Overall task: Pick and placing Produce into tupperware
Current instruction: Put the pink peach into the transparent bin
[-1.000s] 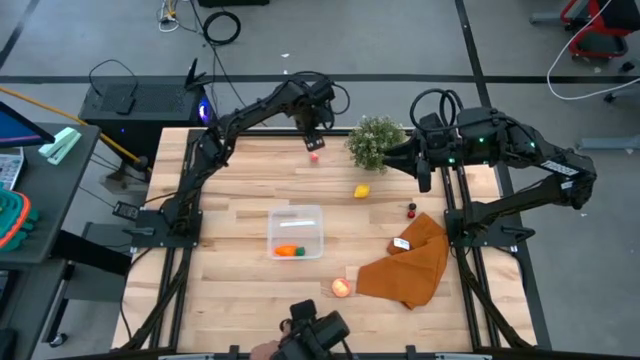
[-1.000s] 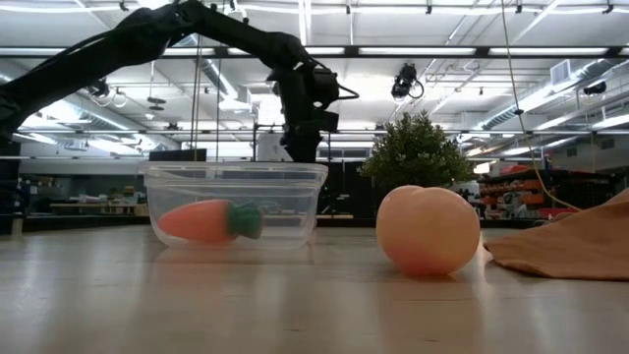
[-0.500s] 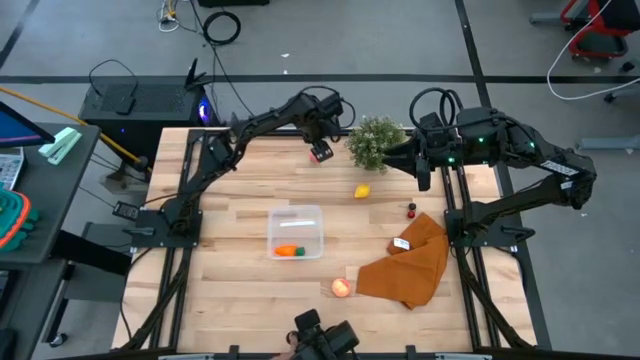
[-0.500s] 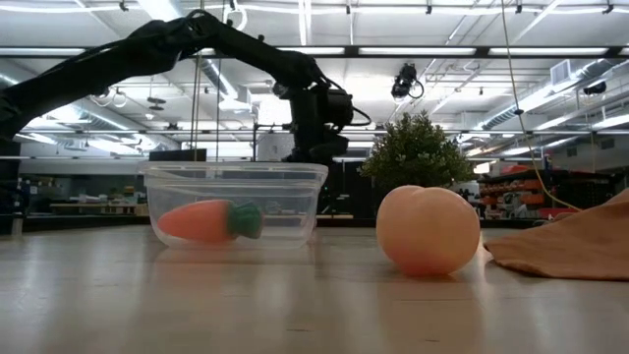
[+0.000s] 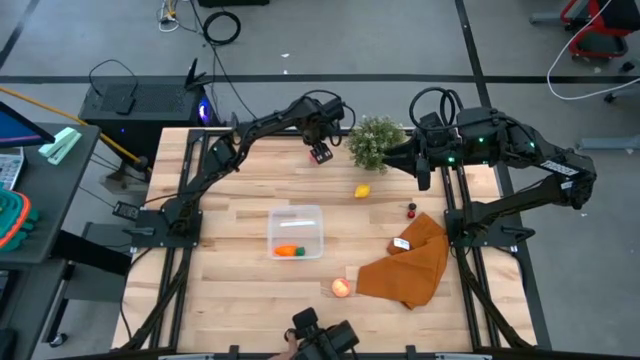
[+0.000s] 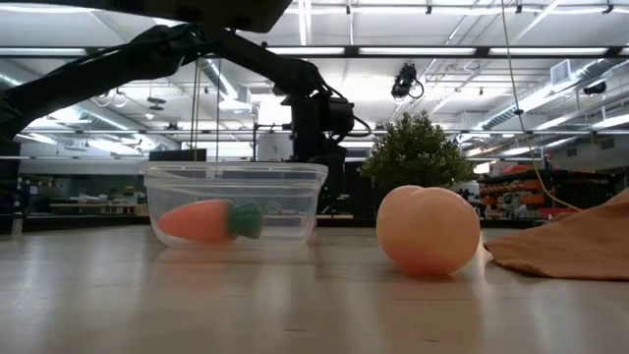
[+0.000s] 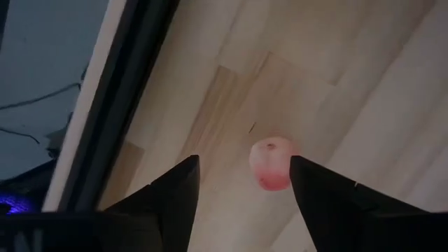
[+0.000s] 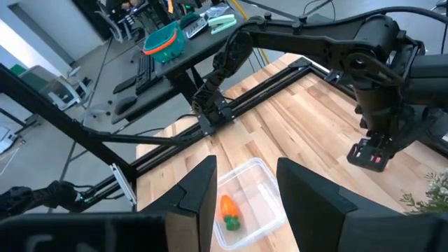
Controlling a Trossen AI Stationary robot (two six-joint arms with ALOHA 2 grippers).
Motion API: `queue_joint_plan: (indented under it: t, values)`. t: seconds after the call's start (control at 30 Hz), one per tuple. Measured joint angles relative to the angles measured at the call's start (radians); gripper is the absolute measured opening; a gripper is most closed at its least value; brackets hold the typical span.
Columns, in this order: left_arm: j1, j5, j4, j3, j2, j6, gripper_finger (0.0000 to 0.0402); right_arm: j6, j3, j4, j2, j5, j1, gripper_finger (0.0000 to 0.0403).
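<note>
A small pale pink-red fruit (image 7: pixel 271 163) lies on the wood near the table's far edge. My left gripper (image 5: pixel 320 153) points down over it, open, one finger on either side; the fruit lies close beside one finger (image 7: pixel 329 203), and whether they touch I cannot tell. The clear tupperware (image 5: pixel 296 231) stands mid-table with the orange carrot (image 5: pixel 288 251) lying in it. On the table lie the yellow lemon (image 5: pixel 361 190), the peach (image 5: pixel 342 287) and the tiny red berry (image 5: pixel 411 208). My right gripper (image 8: pixel 245 203) waits high at the far right, open with nothing in it.
The bushy green plant (image 5: pixel 375 142) stands right beside my left gripper. The brown-orange cloth (image 5: pixel 410 262) lies at the near right with a small white tag (image 5: pixel 401 244) on it. Bare wood lies left of the tupperware.
My left gripper has sunk toward the table and shifted a little toward the plant, with a slight roll of the wrist. It now stands low over the small pink-red fruit, which has stayed where it was.
</note>
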Motion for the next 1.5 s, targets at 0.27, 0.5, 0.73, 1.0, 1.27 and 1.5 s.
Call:
queue_joint_plan:
  t: [0.27, 0.5, 0.73, 1.0, 1.27, 1.5]
  values:
    - [-0.002, 0.074, -0.035, 0.0, 0.002, -0.013, 0.0266, 0.007, 0.0, 0.0, 0.0, -0.004, 0.0, 0.0122]
    - [-0.005, 0.073, -0.071, 0.0, 0.04, -0.024, 0.027, 0.01, 0.0, 0.0, 0.0, -0.004, 0.0, 0.0122]
    - [-0.007, 0.073, -0.029, 0.0, 0.049, -0.024, 0.0267, 0.026, 0.0, 0.0, 0.0, -0.004, 0.0, 0.0122]
    - [-0.006, 0.1, -0.017, 0.0, 0.049, -0.021, 0.0262, 0.026, 0.0, 0.001, 0.0, -0.003, 0.0, 0.0122]
    - [-0.005, 0.101, -0.01, 0.0, 0.049, -0.02, 0.026, 0.026, 0.0, 0.001, 0.0, -0.003, 0.0, 0.0122]
    - [0.002, 0.102, -0.005, 0.0, 0.049, -0.016, 0.0259, 0.025, 0.0, 0.001, 0.0, -0.003, 0.0, 0.0122]
